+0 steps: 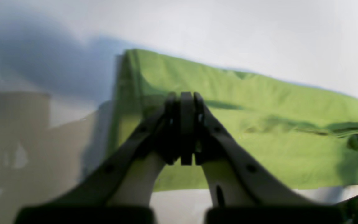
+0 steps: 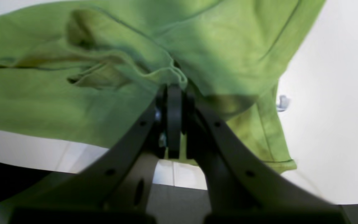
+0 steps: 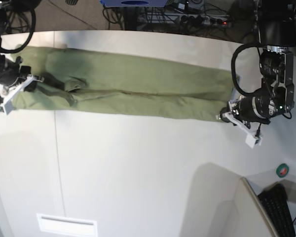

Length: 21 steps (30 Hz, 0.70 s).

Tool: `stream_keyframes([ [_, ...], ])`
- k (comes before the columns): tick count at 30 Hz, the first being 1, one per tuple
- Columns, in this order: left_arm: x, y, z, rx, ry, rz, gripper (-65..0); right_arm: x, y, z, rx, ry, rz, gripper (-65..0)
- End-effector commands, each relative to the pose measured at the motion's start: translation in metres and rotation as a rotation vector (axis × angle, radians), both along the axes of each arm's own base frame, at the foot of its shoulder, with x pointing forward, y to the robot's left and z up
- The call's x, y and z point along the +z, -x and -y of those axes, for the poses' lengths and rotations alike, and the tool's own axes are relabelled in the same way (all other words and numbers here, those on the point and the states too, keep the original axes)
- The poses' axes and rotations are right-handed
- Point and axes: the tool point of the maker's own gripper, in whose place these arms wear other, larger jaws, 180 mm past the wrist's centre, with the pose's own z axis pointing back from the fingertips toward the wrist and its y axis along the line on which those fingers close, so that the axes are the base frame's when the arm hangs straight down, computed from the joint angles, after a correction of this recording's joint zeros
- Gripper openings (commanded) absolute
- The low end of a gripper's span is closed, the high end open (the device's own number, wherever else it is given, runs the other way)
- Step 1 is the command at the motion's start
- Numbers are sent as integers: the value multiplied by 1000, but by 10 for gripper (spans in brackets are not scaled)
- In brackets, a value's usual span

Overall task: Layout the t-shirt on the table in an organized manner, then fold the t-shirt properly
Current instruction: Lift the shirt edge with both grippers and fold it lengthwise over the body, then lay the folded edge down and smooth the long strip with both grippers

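The t-shirt lay as a long narrow band across the far part of the table, folded lengthwise along its middle, its sleeve end bunched toward the right arm's side. The right gripper was clenched on a pinch of cloth at that bunched end. The left gripper was clamped tight over the opposite end, but whether it held any cloth could not be told. The lengthwise fold still seemed to be the step in hand. The next move would likely call for drawing both ends evenly toward the far side, edges aligned, without dragging the layers apart.
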Motion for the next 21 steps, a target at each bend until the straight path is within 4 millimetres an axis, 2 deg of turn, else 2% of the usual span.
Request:
stream_keyframes([
  [1,14,-11,-9,-1,-19,47,-650,9,-5,4,7,10,34,-650],
  [5,17,-11,-16,0,-36,48,-650,4,6,3,13,9,-5,-650],
  [8,16,-10,-20,2,-42,43,-650,4,12,-5,19,-6,-17,-650],
  [10,15,-9,-20,-3,-43,41,-650,9,12,-3,9,-1,-6,-650],
  [14,13,-8,-18,-9,-43,33,-650,6,21,-1,7,-2,-48,-650],
  [21,0,10,-18,-9,-44,-9,-650,4,23,-1,4,-4,-57,-650],
])
